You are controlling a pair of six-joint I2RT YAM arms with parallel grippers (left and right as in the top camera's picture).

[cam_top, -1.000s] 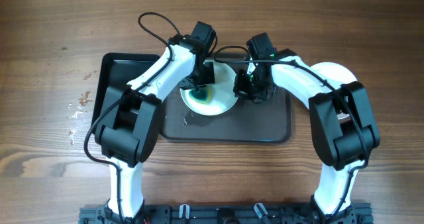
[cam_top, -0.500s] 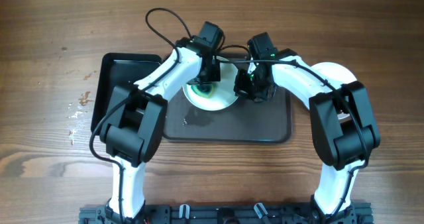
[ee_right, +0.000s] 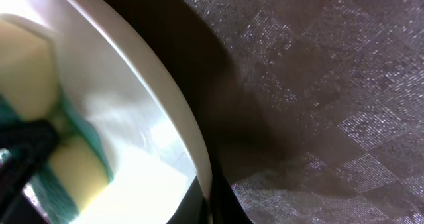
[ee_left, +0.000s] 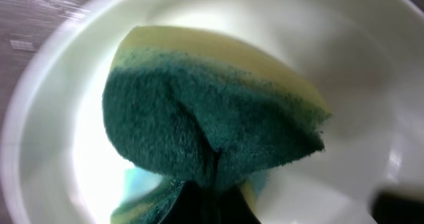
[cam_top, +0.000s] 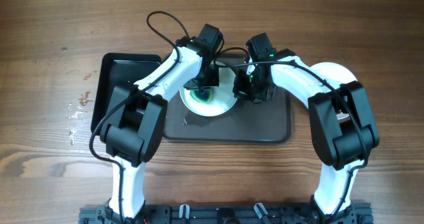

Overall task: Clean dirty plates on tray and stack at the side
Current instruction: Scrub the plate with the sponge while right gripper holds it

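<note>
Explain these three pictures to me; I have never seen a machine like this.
This is a robot with two white-and-black arms at a wooden table. The wide picture looks down from above. The other two come from a camera on each wrist. On the table lies a large dark grey-brown rectangular tray holding a round white plate. The left gripper is shut on a green-and-yellow sponge, which is pressed into the plate. The right gripper seems to pinch the plate's rim, probably to steady it. A smaller glossy black tray sits on the robot's left. Another white plate lies to the right of the big tray, partly under the arm.
</note>
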